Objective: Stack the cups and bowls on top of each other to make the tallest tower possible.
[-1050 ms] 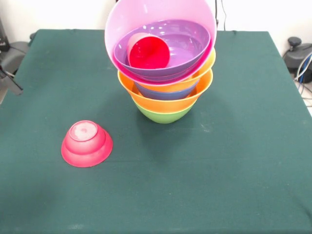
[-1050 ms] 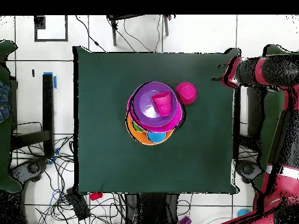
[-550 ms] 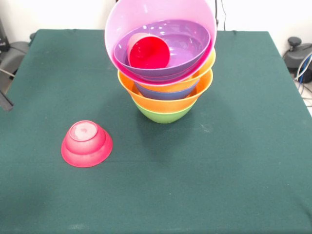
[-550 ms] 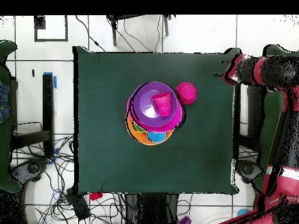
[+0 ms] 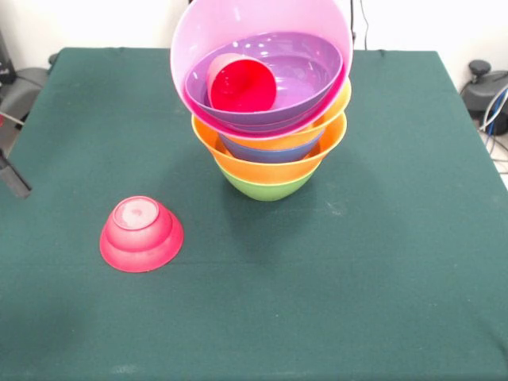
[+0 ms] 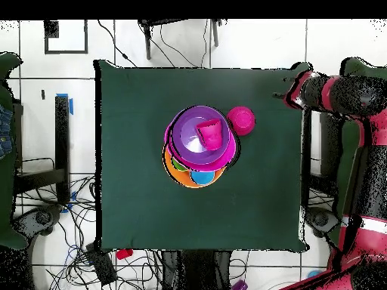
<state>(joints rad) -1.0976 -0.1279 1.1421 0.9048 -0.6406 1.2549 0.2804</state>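
My pincer (image 6: 289, 84) sits at the right edge of the desk (image 6: 136, 211) in the overhead view, upper right of the frame, well apart from every bowl; in the front view only a dark bit of it pokes in at the left edge (image 5: 14, 176). It is open.

The tower (image 5: 266, 111) stands on the green desk, upper centre of the front view. Its base is a green bowl (image 5: 266, 187). An orange bowl (image 5: 274, 167) nests in that, then a blue bowl (image 5: 270, 152), then a second orange bowl (image 5: 321, 123). On top, a large pink bowl (image 5: 238, 28) leans tilted with its opening towards the camera. A purple bowl (image 5: 305, 67) lies inside it, and a red cup (image 5: 240, 83) lies on its side inside the purple one, mouth towards the camera.

A small red bowl (image 5: 141, 234) rests upside down on the desk, lower left of the tower in the front view, apart from it. In the overhead view it appears just beside the tower's upper right (image 6: 242, 120).
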